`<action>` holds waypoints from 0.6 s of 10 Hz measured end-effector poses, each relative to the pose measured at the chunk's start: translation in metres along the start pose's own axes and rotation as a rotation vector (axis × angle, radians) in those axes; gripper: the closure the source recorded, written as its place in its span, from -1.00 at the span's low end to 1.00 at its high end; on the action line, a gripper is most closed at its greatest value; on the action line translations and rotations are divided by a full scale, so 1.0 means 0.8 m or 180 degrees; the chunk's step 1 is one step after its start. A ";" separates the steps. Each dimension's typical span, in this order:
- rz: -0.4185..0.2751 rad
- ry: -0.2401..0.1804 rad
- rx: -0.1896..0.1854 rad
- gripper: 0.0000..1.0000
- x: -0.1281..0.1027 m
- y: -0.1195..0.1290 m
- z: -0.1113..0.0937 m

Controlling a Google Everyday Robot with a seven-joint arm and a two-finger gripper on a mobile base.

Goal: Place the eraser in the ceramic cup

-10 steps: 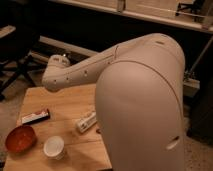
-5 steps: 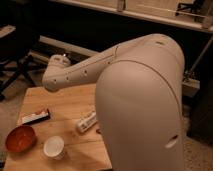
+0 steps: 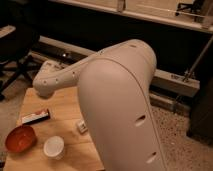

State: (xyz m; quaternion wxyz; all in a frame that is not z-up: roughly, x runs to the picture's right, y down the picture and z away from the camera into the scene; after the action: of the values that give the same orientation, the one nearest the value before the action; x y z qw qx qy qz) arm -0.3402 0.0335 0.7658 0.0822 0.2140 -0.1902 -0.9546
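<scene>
The eraser lies flat on the wooden surface near its left edge, untouched: a slim black block with a pale top face and a reddish end. The cup stands upright nearer the camera and a little to the right, apart from the eraser. It is small, round and plain white, and its mouth is open. Just left of the cup sits the bowl, orange-red and wider. One end of a small labelled bottle shows at the edge of the arm, whose smooth white shell fills the middle of the view.

I cannot make out the gripper or say just where it is, so I cannot tell whether it is spread or pressed together.

The step in hand looks like the reach for the eraser, with the pick not yet made. To do it well, come straight down and close across the eraser's narrow width rather than its length, taking it near the middle so it hangs level. The block is low and hard-edged, so the grip has to go right down to the wood. The eraser is longer than the cup is wide, so tip it end-down over the cup's mouth before letting go. The glazed cup is light and would likely slide if its rim were knocked.
</scene>
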 end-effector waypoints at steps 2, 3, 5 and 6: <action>-0.0188 -0.0123 0.0271 0.59 -0.005 -0.016 0.016; -0.0314 -0.0252 0.0404 0.36 -0.009 -0.022 0.024; -0.0475 -0.0519 0.0481 -0.05 -0.017 -0.016 0.036; -0.0501 -0.0601 0.0460 -0.21 -0.018 -0.008 0.041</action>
State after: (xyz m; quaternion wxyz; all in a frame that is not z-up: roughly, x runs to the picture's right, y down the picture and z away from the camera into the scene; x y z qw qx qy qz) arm -0.3423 0.0531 0.7960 -0.0268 0.1428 -0.2480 -0.9578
